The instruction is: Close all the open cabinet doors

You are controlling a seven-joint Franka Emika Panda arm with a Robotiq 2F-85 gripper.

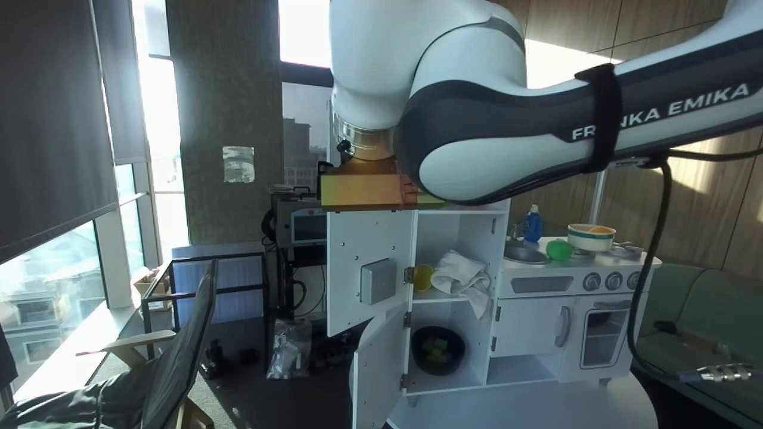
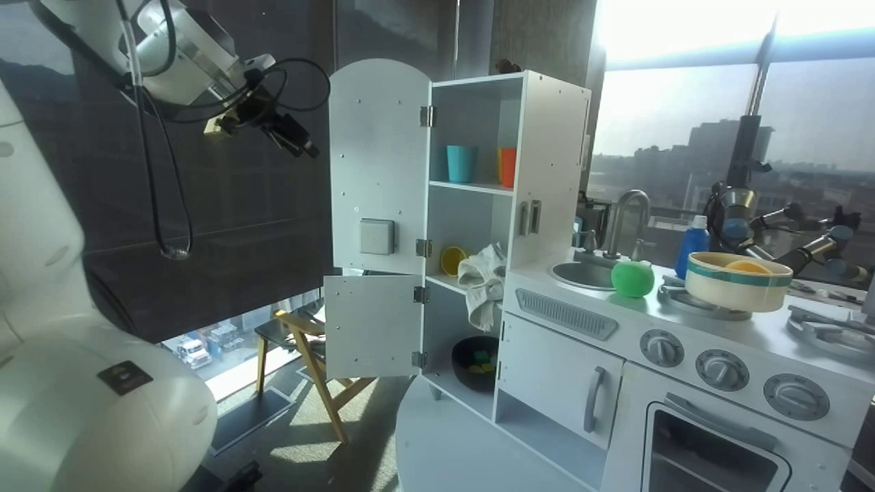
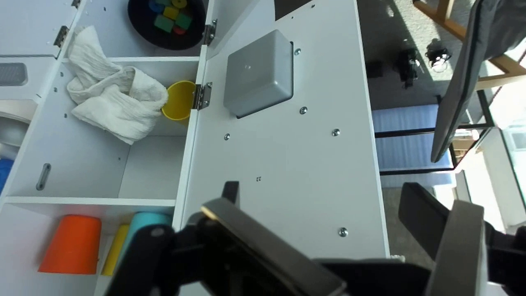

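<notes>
The tall arched cabinet door (image 2: 379, 171) stands swung wide out from the tall white unit, its inner face with a grey box showing. Below it the squarish lower door (image 2: 372, 328) is swung out too. Under the sink a door (image 2: 557, 376) with a grey handle sits closed. My gripper (image 2: 297, 137) is in the air beside the arched door's upper free edge, with a gap in that exterior view. In the wrist view the gripper (image 3: 322, 197) is open, nothing between its fingers; the door edge runs between them, distance unclear. Wrist and arm hide the fingers in an exterior view.
Inside the shelves are a white cloth (image 3: 119, 94), a yellow cup (image 3: 178, 100), an orange cup (image 3: 74, 244) and a black bowl (image 2: 475, 365). A pot (image 2: 738, 283), green object (image 2: 632, 279) and blue bottle (image 1: 532, 225) stand on the counter. A chair (image 1: 179, 351) stands near the doors.
</notes>
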